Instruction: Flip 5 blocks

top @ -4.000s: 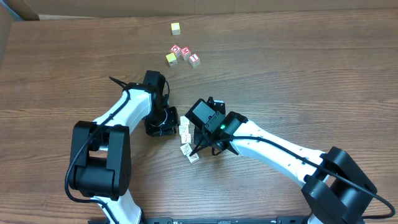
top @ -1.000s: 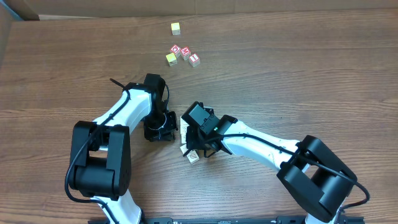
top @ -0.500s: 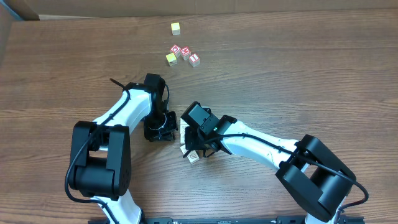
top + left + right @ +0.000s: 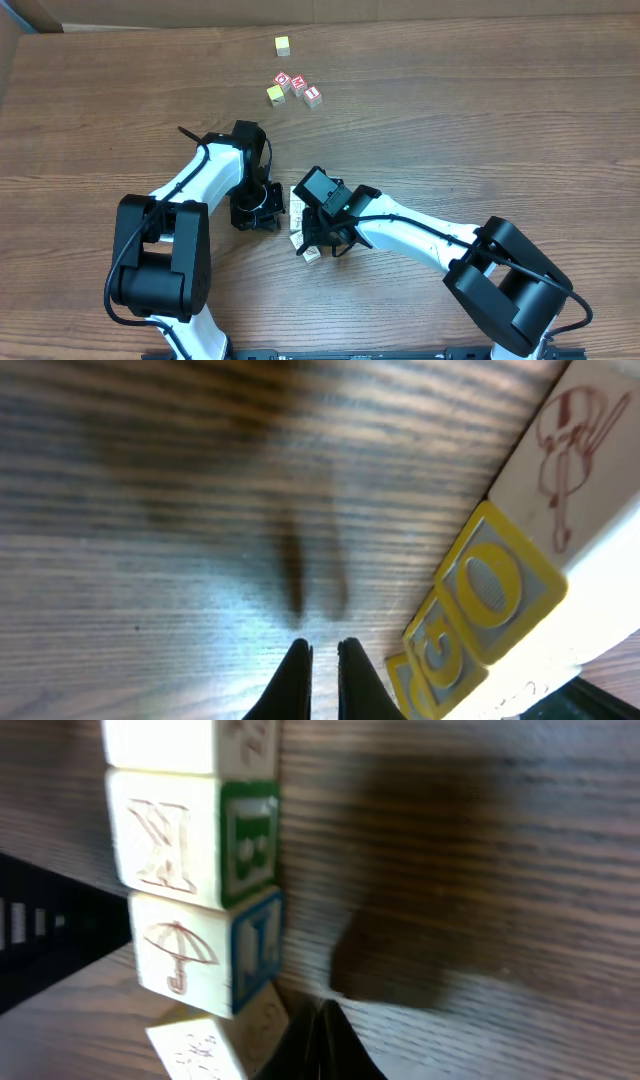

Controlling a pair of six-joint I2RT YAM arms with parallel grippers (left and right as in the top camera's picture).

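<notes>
Several cream blocks lie in a short row between my two arms, and five of them show from above [image 4: 297,213] [image 4: 296,240] [image 4: 311,255]. In the right wrist view the row runs down the left side: a block with a K drawing and green side [image 4: 165,840], an umbrella block with a blue side [image 4: 185,955], and a tilted one [image 4: 205,1042] below. My right gripper [image 4: 322,1012] is shut and empty, its tips beside that tilted block. My left gripper [image 4: 322,650] is shut and empty just above the table. To its right are a violin block [image 4: 580,460] and yellow-sided faces [image 4: 490,585].
At the far side of the table lie red-faced letter cubes [image 4: 299,85] and two yellow cubes [image 4: 283,45] [image 4: 275,94]. A cardboard edge [image 4: 30,15] borders the back left. Both arms [image 4: 200,175] [image 4: 420,235] crowd the middle of the wooden table.
Over four seconds my right arm slid left against the row of blocks, and its elbow swung in. In the last second almost nothing moved. Both grippers stayed shut.
</notes>
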